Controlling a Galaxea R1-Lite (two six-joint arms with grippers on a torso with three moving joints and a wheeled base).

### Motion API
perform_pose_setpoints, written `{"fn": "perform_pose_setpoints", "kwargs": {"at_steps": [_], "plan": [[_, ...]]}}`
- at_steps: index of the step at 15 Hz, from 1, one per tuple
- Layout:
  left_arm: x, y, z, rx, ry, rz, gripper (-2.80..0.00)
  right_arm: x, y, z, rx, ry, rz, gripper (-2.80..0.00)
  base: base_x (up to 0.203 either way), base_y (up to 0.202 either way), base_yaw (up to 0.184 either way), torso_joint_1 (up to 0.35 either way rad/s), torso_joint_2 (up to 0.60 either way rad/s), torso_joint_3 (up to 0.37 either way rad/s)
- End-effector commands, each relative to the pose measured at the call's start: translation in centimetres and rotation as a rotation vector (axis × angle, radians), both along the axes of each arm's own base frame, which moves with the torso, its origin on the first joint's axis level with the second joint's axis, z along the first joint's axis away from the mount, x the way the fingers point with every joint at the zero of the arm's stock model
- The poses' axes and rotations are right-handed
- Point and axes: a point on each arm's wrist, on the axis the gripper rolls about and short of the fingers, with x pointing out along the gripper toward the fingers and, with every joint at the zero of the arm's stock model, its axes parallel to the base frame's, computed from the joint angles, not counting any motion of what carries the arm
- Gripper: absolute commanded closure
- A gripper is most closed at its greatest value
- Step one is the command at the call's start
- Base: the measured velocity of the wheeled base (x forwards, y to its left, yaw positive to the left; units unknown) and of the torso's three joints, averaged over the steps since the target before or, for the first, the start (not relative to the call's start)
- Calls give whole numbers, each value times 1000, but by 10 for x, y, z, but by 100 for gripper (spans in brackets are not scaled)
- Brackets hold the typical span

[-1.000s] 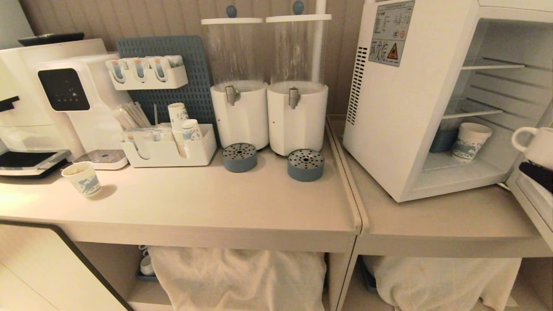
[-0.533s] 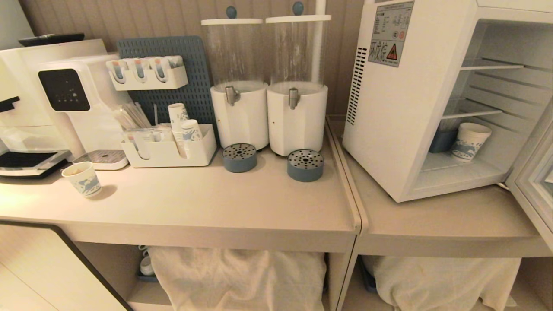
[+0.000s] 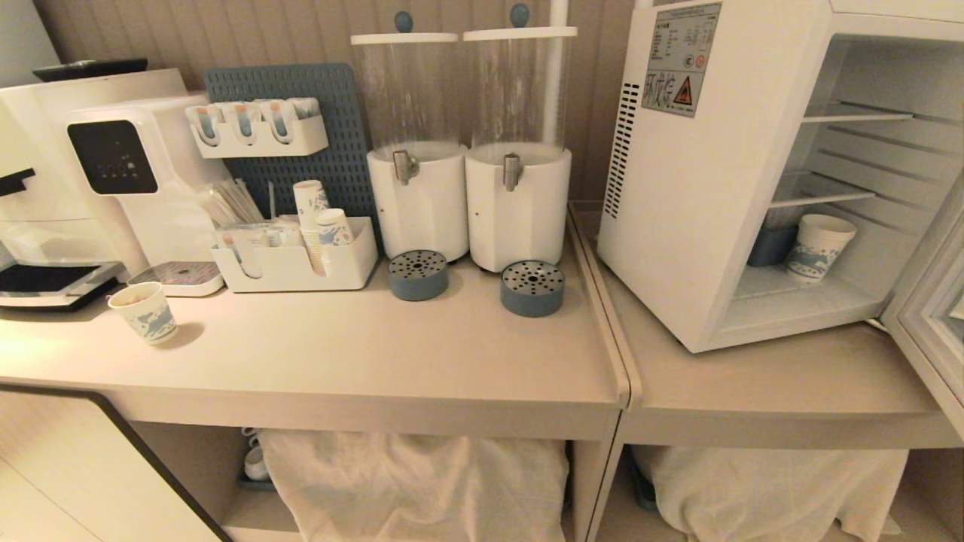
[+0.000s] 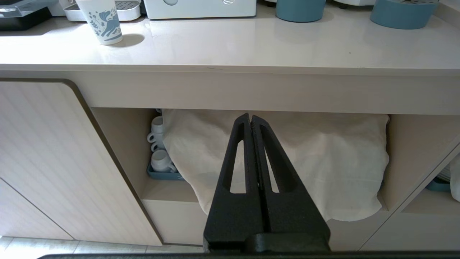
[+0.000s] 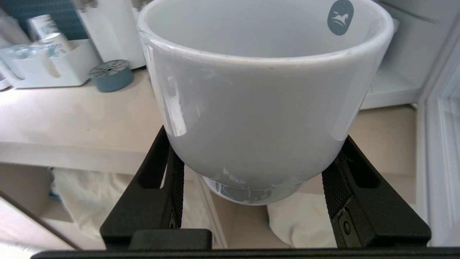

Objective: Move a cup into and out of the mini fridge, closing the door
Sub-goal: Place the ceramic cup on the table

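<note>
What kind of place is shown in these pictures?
Probably an office or café drinks corner: a coffee machine, two drink dispensers, stacked paper cups and an open mini fridge share the counter.

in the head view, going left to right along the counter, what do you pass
coffee machine → loose paper cup → white organizer tray → left drink dispenser → right drink dispenser → mini fridge → paper cup inside the fridge → open door
</note>
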Motion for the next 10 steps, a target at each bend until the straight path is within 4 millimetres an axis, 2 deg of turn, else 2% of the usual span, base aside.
{"fn": "perform_pose_setpoints", "kwargs": {"at_steps": [1,5,7,10], "plan": [[0,0,0,0,0,1,0,-7,2,-1,-6,-13,16,0,0,0,0,0,0,0],[0,0,0,0,0,1,0,-38,5,-9,-17,-58,88,0,0,0,0,0,0,0],[0,0,0,0,0,1,0,-53,5,-20,-15,-77,59,0,0,0,0,0,0,0],[0,0,0,0,0,1,0,-65,2,-37,-12,-117,-26,0,0,0,0,0,0,0]]}}
